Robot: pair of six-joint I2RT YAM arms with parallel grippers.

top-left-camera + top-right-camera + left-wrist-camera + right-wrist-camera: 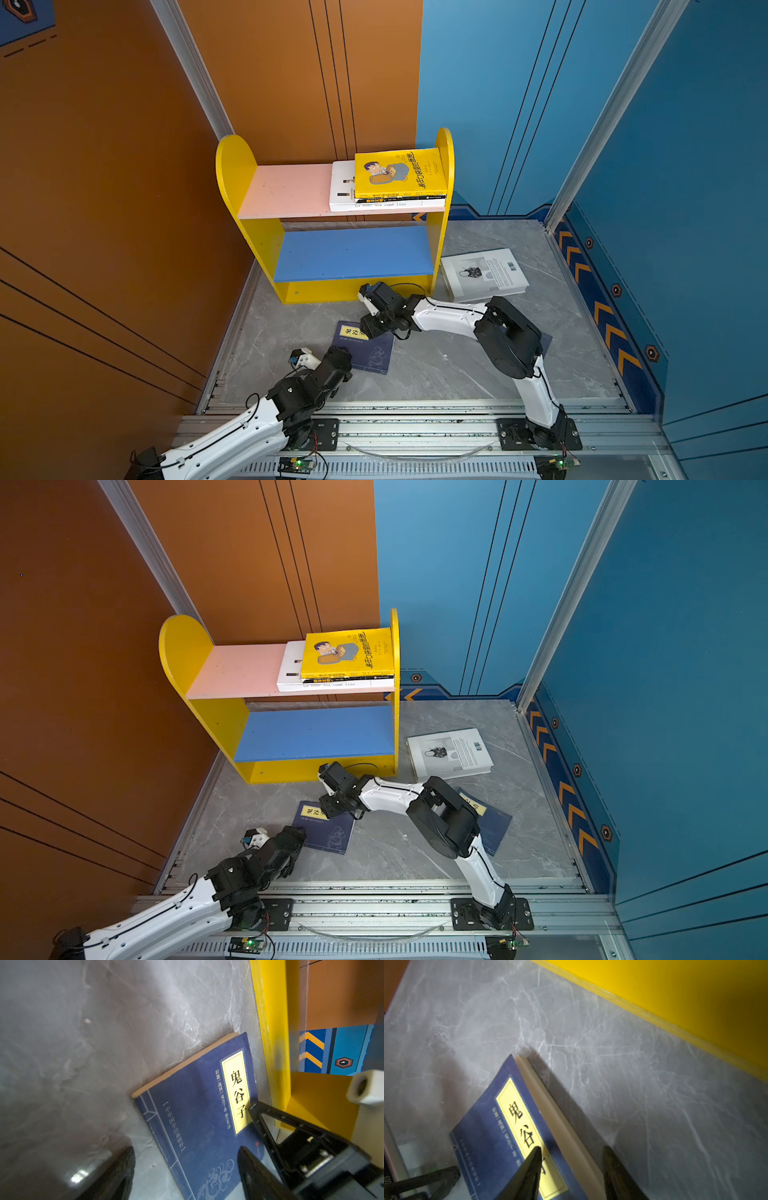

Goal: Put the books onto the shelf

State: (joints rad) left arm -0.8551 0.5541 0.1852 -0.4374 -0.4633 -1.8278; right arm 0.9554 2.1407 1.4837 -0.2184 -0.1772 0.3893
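Just past the near rail, my left gripper is spread wide astride the near left edge of the navy book, which lies flat on the floor in front of the shelf. My right gripper, jaws apart and not clamped, has one jaw on the cover and one beyond the far page edge. Closing like this, I judge, could pinch only the cover so the book flops open, or shove it into my left gripper.
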